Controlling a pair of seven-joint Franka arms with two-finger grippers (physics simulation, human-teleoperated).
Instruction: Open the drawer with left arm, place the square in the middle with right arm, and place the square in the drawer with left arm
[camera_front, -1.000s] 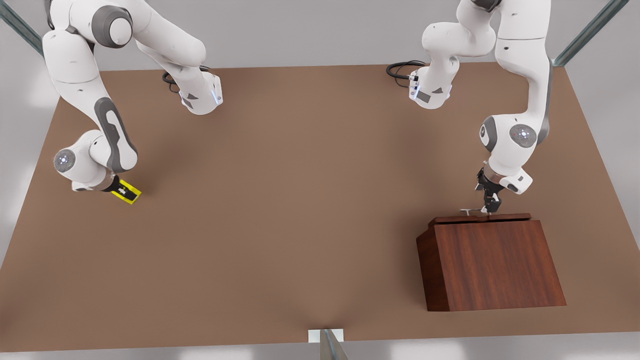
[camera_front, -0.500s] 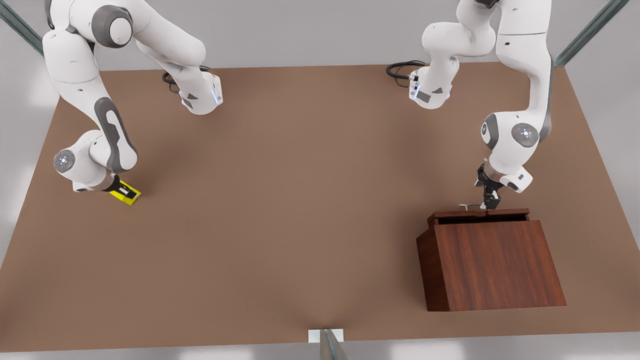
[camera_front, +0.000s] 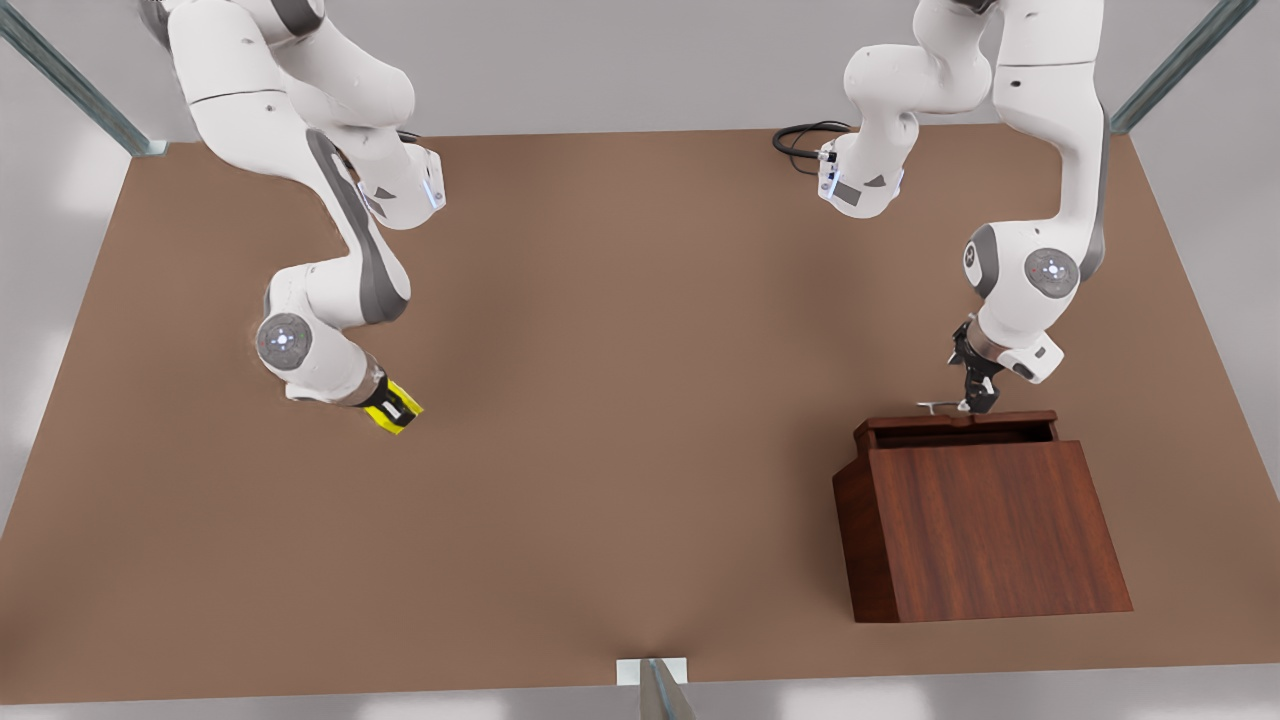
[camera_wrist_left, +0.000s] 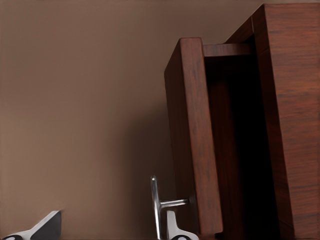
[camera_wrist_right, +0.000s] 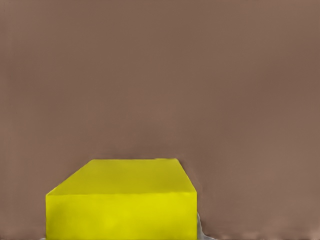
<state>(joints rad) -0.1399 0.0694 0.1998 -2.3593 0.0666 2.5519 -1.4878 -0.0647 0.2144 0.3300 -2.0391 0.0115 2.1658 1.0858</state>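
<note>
The yellow square hangs just above the tabletop on the front view's left, with my right gripper shut on it. On the front view's right, the drawer stands a short way out of the wooden cabinet, showing a dark gap behind its front panel. My left gripper is at the drawer's silver bar handle. Its fingers are apart, with one fingertip between the bar and the drawer front. The plain middle of the table lies between both arms.
The brown tabletop stretches wide around the cabinet. Both arm bases with black cables sit at the far edge. A metal post stands at the near edge.
My right arm has carried the square toward the front view's right, nearer the table's middle. The drawer has slid farther out of the cabinet with my left gripper.
</note>
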